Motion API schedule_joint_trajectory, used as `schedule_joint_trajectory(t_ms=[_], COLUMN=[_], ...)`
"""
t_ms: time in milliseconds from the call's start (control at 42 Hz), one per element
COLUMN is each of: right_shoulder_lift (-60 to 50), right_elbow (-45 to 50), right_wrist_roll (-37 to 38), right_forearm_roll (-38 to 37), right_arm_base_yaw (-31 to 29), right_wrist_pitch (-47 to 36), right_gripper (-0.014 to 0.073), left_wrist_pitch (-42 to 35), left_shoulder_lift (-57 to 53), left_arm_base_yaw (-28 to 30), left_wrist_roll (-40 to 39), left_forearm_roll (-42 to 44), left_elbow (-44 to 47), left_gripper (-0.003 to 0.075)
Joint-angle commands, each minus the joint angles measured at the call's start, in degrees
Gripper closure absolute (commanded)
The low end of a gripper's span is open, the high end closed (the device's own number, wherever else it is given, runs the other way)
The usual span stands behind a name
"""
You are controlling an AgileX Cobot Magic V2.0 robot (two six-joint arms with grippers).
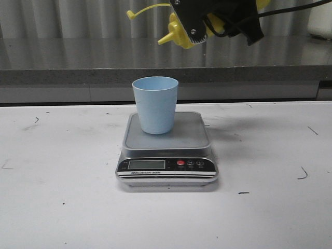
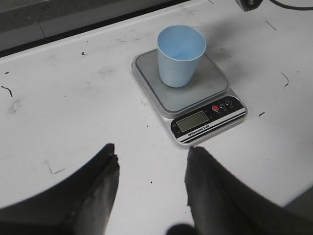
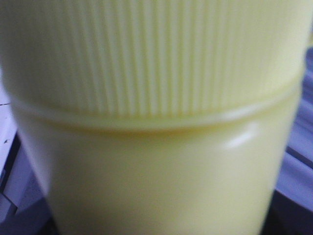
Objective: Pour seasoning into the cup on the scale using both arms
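Note:
The light blue cup (image 1: pixel 155 104) stands upright on the steel platform of the scale (image 1: pixel 189 136), whose black panel faces the table's front edge. Above and slightly right of the cup, the yellow seasoning bottle (image 1: pixel 179 33) hangs tilted in my right gripper (image 1: pixel 207 23), nozzle pointing left and down, short of the cup's rim. A thin yellow cap strap sticks out to its left. In the right wrist view the seasoning bottle (image 3: pixel 156 122) fills the frame and hides the fingers. My left gripper (image 2: pixel 151 166) stands open high over bare table, well away from the scale (image 2: pixel 195 95) and the cup (image 2: pixel 180 55).
A grey counter ledge (image 1: pixel 104 62) runs behind the white table (image 1: pixel 62 171), which carries small dark scuff marks. A white container (image 1: pixel 320 21) stands at the back right. A black cable trails from the right arm.

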Motion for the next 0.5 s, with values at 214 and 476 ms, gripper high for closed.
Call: schedule_joint_trajectory(t_ms=[214,476], right_shoulder_lift=[-3.30,-3.30], right_elbow=[-2.28,-2.28], right_wrist_roll=[-0.10,5.06], right_forearm_roll=[-4.68,-0.34], right_arm_base_yaw=[0.00,0.00], right_wrist_pitch=[0.09,1.54], right_gripper=[0.0294,0.0294], left_wrist_pitch=[-4.07,-4.07], left_shoulder_lift=[-0.35,-0.35], left_arm_base_yaw=[0.04,0.04], left_wrist_roll=[-0.08,-0.08], left_forearm_roll=[-0.62,-0.62], left_elbow=[-1.59,-1.59], left_gripper=[0.0407,0.0407])
